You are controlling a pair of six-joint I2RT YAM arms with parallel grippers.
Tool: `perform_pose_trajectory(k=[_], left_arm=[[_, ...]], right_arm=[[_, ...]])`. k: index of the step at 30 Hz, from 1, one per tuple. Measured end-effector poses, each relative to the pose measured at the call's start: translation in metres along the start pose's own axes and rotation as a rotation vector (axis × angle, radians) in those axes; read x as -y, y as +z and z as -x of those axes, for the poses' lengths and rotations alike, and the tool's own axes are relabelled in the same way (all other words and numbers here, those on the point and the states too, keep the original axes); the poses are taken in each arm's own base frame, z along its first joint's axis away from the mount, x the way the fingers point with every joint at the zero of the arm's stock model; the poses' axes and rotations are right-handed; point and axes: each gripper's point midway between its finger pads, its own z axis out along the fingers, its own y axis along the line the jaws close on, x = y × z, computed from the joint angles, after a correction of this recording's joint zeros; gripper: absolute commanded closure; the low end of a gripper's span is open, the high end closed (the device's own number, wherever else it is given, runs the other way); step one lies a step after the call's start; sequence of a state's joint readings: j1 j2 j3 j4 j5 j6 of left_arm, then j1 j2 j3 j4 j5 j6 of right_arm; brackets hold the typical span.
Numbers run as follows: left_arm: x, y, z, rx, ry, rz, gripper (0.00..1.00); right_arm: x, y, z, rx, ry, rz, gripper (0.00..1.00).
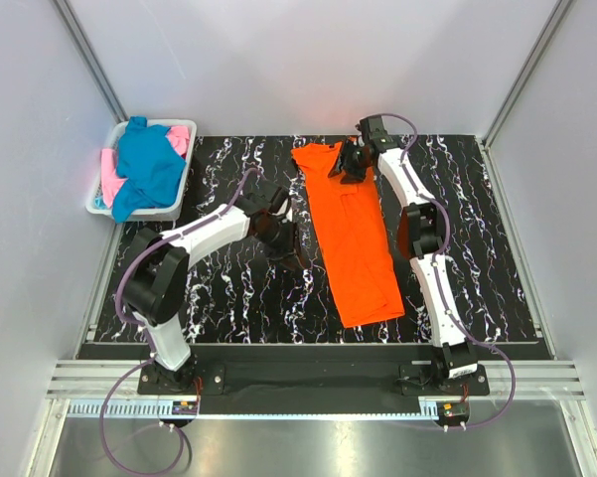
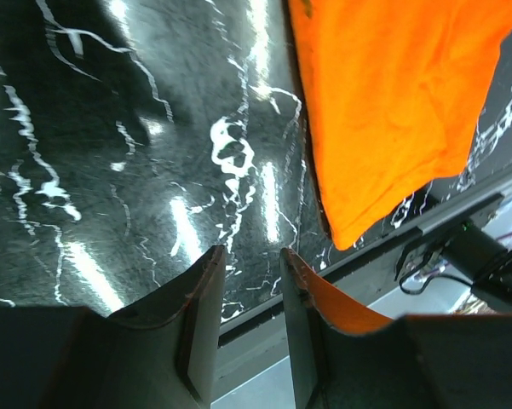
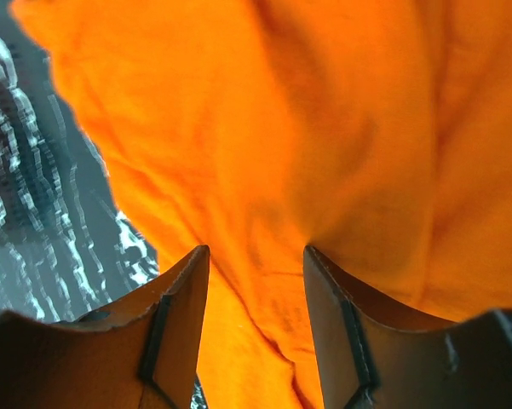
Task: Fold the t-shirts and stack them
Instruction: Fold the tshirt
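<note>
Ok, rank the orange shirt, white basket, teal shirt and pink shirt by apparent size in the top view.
Largest first: orange shirt; white basket; teal shirt, bunched; pink shirt, mostly hidden, so unsure.

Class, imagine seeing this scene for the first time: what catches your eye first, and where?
The bright orange t-shirt lies as a long strip on the black marbled table, right of centre. Next, the white basket at the far left corner, holding a teal-blue shirt and a pink shirt.

Bright even light, streaky glare on black tabletop [image 2: 85, 170] (close-ups soft)
</note>
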State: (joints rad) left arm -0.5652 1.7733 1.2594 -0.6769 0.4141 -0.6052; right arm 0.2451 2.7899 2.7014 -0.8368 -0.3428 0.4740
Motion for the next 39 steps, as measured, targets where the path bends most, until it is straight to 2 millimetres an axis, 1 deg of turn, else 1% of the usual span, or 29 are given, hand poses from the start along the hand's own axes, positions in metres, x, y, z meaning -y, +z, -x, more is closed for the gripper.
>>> perform_pose_trajectory(k=[3,6,9,11,14,16,18,20,21,23,27,28,30,33,36,39], left_arm=[[0.006,0.001,-0.002,-0.006,0.019,-0.027,0.62],[0.019,-0.001,-0.001,0.000,0.044,-0.083,0.62],[0.034,-0.007,-0.004,0.015,0.074,-0.165,0.59],[0.045,-0.010,-0.009,0.019,0.088,-0.215,0.59],[0.067,-0.008,-0.018,0.020,0.132,-0.269,0.60],[0.080,-0.001,-0.029,0.003,0.162,-0.281,0.63],[0.092,0.014,-0.042,-0.025,0.187,-0.273,0.67],[0.100,0.035,-0.053,-0.050,0.202,-0.245,0.68],[0.102,0.045,-0.057,-0.060,0.207,-0.226,0.68],[0.104,0.071,-0.066,-0.075,0.218,-0.166,0.69],[0.096,0.117,-0.081,-0.094,0.236,-0.014,0.71],[0.099,0.121,-0.083,-0.102,0.232,-0.009,0.71],[0.107,0.123,-0.079,-0.064,0.253,0.018,0.71],[0.105,0.125,-0.075,-0.028,0.259,0.066,0.71],[0.099,0.123,-0.068,0.009,0.253,0.123,0.72],[0.088,0.121,-0.060,0.055,0.233,0.195,0.72]], right_arm=[[-0.008,0.001,0.001,-0.001,-0.023,0.048,0.44],[-0.013,0.000,0.002,0.003,-0.045,0.080,0.44],[-0.017,-0.013,0.008,0.019,-0.061,0.080,0.42],[-0.021,-0.030,0.013,0.043,-0.080,0.059,0.42],[-0.032,-0.070,0.025,0.097,-0.111,0.030,0.44],[-0.042,-0.098,0.032,0.135,-0.131,0.029,0.46],[-0.050,-0.118,0.034,0.158,-0.143,0.032,0.47],[-0.052,-0.129,0.033,0.167,-0.151,0.028,0.47],[-0.050,-0.132,0.029,0.160,-0.152,0.023,0.47],[-0.043,-0.129,0.022,0.142,-0.150,0.004,0.47],[-0.019,-0.113,-0.001,0.071,-0.135,-0.052,0.47],[-0.013,-0.109,-0.008,0.051,-0.133,-0.064,0.47],[-0.005,-0.106,-0.017,0.023,-0.128,-0.083,0.47],[0.006,-0.107,-0.031,-0.009,-0.123,-0.116,0.48],[0.011,-0.117,-0.038,-0.010,-0.125,-0.144,0.48],[0.013,-0.135,-0.041,0.010,-0.130,-0.171,0.47]])
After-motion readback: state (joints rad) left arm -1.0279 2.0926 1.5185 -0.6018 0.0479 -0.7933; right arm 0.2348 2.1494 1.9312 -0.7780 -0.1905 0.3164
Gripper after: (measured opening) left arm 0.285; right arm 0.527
